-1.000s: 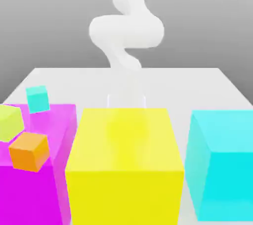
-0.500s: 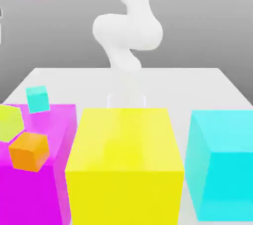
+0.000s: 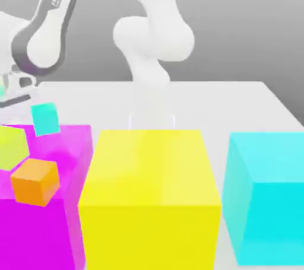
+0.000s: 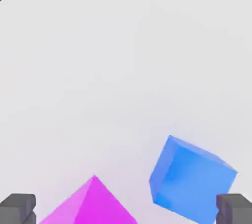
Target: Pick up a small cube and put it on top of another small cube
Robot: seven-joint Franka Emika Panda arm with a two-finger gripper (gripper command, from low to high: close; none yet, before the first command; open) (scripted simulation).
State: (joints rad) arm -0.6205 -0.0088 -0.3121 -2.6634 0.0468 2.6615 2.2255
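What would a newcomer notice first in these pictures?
Three big blocks fill the front of the exterior view: magenta on its left, yellow in the middle, cyan on its right. The white arm leans in at upper left, above the small teal cube. The hand view shows a blue cube between the open fingers.

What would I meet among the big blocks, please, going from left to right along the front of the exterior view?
Magenta block → yellow block → cyan block.
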